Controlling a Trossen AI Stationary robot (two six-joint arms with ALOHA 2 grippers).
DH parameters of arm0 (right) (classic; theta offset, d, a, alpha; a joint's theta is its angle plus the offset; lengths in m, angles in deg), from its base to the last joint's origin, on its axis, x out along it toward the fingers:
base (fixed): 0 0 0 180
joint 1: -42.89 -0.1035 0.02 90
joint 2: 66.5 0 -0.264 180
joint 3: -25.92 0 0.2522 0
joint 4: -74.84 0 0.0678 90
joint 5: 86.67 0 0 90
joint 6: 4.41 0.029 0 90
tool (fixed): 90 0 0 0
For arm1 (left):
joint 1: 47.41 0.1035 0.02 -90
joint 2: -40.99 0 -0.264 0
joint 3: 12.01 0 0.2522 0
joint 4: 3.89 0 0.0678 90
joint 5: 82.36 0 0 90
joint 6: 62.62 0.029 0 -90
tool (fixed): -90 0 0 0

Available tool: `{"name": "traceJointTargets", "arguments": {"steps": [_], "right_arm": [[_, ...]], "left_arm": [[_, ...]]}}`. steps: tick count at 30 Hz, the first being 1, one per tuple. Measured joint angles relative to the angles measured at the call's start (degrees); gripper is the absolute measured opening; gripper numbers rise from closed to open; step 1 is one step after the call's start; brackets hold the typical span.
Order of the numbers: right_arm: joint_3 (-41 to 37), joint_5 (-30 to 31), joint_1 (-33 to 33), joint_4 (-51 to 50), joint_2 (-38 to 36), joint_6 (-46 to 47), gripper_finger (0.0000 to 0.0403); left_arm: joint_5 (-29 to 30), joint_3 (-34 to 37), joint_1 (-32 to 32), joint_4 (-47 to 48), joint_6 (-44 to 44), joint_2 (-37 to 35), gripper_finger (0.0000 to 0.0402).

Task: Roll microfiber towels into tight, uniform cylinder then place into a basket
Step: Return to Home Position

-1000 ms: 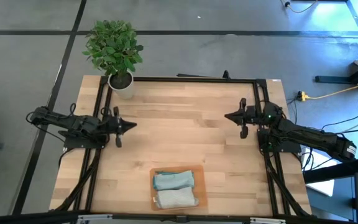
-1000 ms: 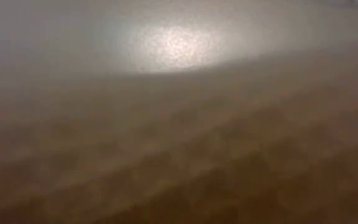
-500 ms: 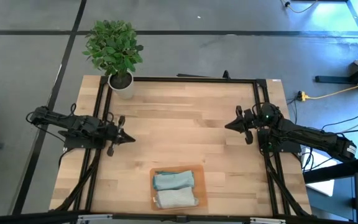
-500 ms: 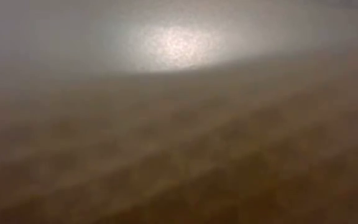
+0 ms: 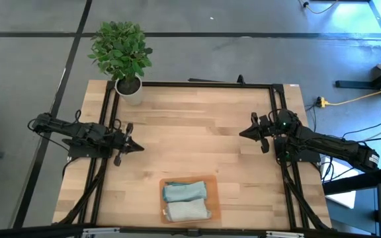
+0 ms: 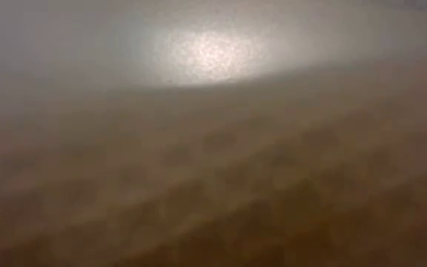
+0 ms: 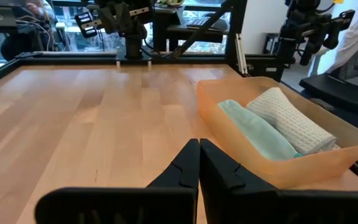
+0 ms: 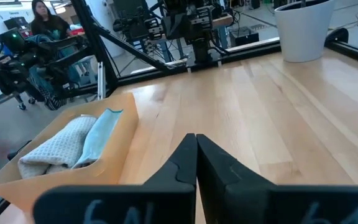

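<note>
Two rolled microfiber towels lie side by side in the orange basket (image 5: 215, 198) at the table's near edge: the pale blue-teal one (image 5: 184, 191) on the far side, the light grey one (image 5: 187, 210) on the near side. The left wrist view shows the basket (image 7: 291, 171) with the teal roll (image 7: 257, 134) and the grey roll (image 7: 291, 121). The right wrist view also shows the basket (image 8: 42, 180) with the teal roll (image 8: 101, 140) and the grey roll (image 8: 58, 149). My left gripper (image 5: 139, 147) is shut and bare at the table's left side. My right gripper (image 5: 241, 134) is shut and bare at the right side. Both point toward the table's middle.
A green plant in a white pot (image 5: 129, 89) stands at the far left corner. A black frame (image 5: 197, 84) runs along the table's far edge and sides. Bare wood (image 5: 190, 139) lies between the two grippers. The low view shows only a brown blur.
My left gripper has swung its tip toward the table's near edge, staying shut. My right gripper has also turned its tip a little toward the near edge and rolled, staying shut. The towels and the basket have kept still.
</note>
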Motion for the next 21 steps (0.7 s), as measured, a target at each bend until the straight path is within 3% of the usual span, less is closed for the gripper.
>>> {"name": "traceJointTargets", "arguments": {"steps": [21], "right_arm": [[0.0, 0.1, 0.0, 0.0, 0.0, -0.2, 0.0016]], "left_arm": [[0.0, 0.0, 0.0, 0.0, 0.1, 0.0, 0.0]]}}
